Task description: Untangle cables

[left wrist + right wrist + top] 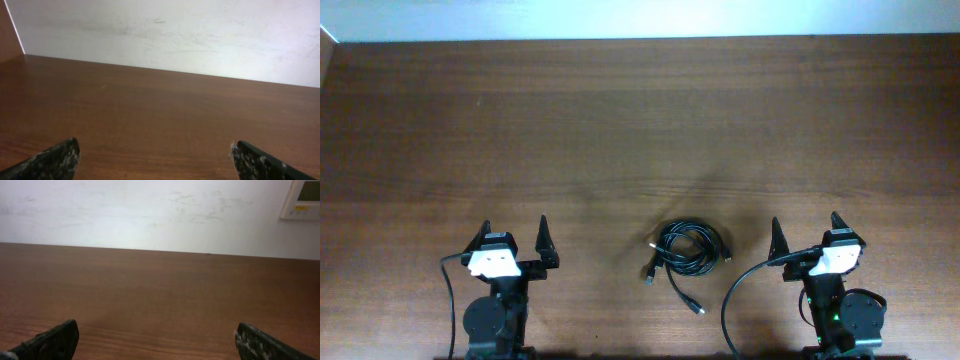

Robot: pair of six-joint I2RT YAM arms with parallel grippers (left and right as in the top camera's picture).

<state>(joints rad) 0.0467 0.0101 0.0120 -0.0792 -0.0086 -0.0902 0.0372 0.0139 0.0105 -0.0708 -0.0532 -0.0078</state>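
Though apart, cables nearer right hand.

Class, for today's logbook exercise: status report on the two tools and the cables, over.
Left tool open, right tool open, both empty. Cables coiled on table between them, untouched. Nothing in the way.

Right gripper (jaws spread wide) hangs over the table.
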